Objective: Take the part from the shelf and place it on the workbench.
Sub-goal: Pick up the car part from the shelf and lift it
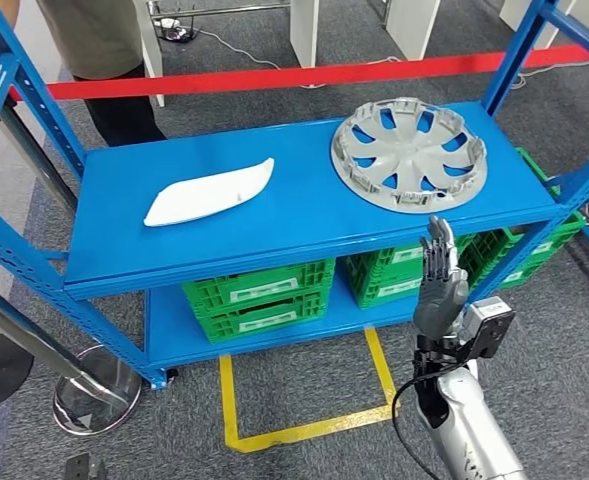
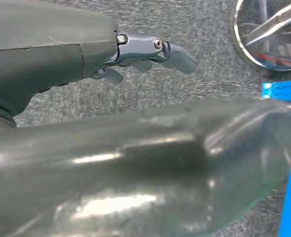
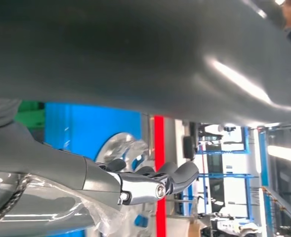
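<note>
Raising the right hand (image 1: 440, 282), grey and many-fingered on its silver arm, just in front of the top shelf's front edge, fingers extended upward and close together, holding nothing. Hanging low over the grey carpet, the left hand (image 2: 151, 52), fingers stretched out and gripping nothing.

Aiming, by the look of it, for the round silver-grey plastic wheel cover (image 1: 409, 153) lying flat at the right end of the blue metal shelf (image 1: 291, 225), just beyond the raised hand; possibly instead the white curved plastic trim piece (image 1: 209, 191), lying flat toward the left end and well apart from the hand. Seeing no workbench here. Advising: lifting the hand above the shelf lip before reaching in, spreading the fingers wider, taking the cover by its near rim or through a spoke opening, since flat and wide, and likely to tip when gripped at one edge only.

Minding the edges: the shelf's front lip directly ahead of the fingertips, the blue diagonal brace (image 1: 578, 185) close on the right, green plastic crates (image 1: 257, 298) on the level below. Finding open room above the shelf top and between the two parts. Farther off, a red horizontal rail (image 1: 314, 76) running behind the shelf and a person's legs (image 1: 121, 110) standing at the far left, so drawing the part back toward the body rather than pushing forward
</note>
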`<action>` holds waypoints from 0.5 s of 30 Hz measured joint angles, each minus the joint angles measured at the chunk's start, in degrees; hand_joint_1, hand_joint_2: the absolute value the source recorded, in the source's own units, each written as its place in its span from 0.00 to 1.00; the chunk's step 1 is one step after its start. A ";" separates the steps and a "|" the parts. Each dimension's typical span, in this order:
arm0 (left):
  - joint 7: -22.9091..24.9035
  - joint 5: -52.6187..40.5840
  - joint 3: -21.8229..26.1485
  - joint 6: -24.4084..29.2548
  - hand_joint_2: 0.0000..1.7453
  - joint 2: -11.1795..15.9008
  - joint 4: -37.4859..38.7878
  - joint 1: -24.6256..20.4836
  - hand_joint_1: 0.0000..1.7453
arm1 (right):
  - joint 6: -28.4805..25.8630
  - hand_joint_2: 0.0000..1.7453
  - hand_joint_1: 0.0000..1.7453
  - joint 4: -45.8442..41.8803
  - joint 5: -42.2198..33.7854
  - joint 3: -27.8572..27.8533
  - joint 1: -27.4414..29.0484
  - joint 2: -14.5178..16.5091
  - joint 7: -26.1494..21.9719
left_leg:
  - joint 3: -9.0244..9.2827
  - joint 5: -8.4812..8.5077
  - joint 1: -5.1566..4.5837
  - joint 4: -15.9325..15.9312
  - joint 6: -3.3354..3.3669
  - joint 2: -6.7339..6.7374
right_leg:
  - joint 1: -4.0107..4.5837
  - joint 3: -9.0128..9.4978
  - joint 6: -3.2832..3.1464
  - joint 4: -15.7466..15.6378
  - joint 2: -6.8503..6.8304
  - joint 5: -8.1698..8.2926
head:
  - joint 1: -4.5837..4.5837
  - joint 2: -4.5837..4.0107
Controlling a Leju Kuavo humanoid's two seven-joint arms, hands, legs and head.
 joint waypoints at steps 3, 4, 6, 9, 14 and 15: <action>0.00 0.00 0.00 -0.01 0.00 0.06 0.00 -0.11 0.00 | 0.12 0.00 0.00 0.23 0.05 0.11 0.12 0.01 0.01 | 0.47 -0.45 0.00 -0.02 0.41 0.01 | -0.20 -6.25 0.66 10.86 -0.01 -3.44 | 0.11 -0.01; 0.00 0.00 0.00 -0.01 0.00 0.04 0.00 -0.07 0.00 | 0.13 0.00 0.00 0.34 0.06 0.14 0.19 0.01 0.01 | 0.68 -0.64 0.01 0.00 0.41 0.00 | -0.25 -7.37 0.79 12.03 -0.02 -2.95 | 0.12 -0.01; 0.00 0.00 0.00 -0.01 0.00 0.01 0.00 -0.02 0.00 | 0.15 0.00 0.00 0.46 0.06 0.16 0.20 0.01 0.00 | 1.37 -1.19 0.06 0.07 0.17 -0.07 | -0.39 -6.19 0.87 7.62 -0.06 1.23 | 0.13 -0.01; 0.01 0.00 0.00 -0.01 0.00 0.03 0.00 -0.10 0.00 | 0.26 0.00 0.00 0.54 0.08 0.25 0.11 0.02 0.03 | 2.12 -2.10 -0.13 0.42 -0.68 -0.16 | -0.39 -1.59 0.43 -2.02 -0.11 5.50 | 0.13 -0.01; 0.02 0.00 -0.01 -0.01 0.00 0.08 -0.01 -0.17 0.00 | 0.33 0.00 0.00 0.59 0.08 0.24 0.02 0.01 0.00 | 1.64 -3.59 -0.16 1.97 -1.95 -0.09 | -0.40 -0.35 -1.51 -3.55 -0.02 4.80 | -0.10 0.00; 0.02 -0.01 -0.02 -0.01 0.00 0.07 -0.01 -0.19 0.00 | 0.33 0.00 0.00 0.59 0.08 0.21 -0.04 0.03 -0.02 | 0.57 -4.91 -0.09 4.36 -2.26 -0.07 | -0.49 -0.10 -1.87 -3.68 -0.05 4.72 | -0.21 -0.01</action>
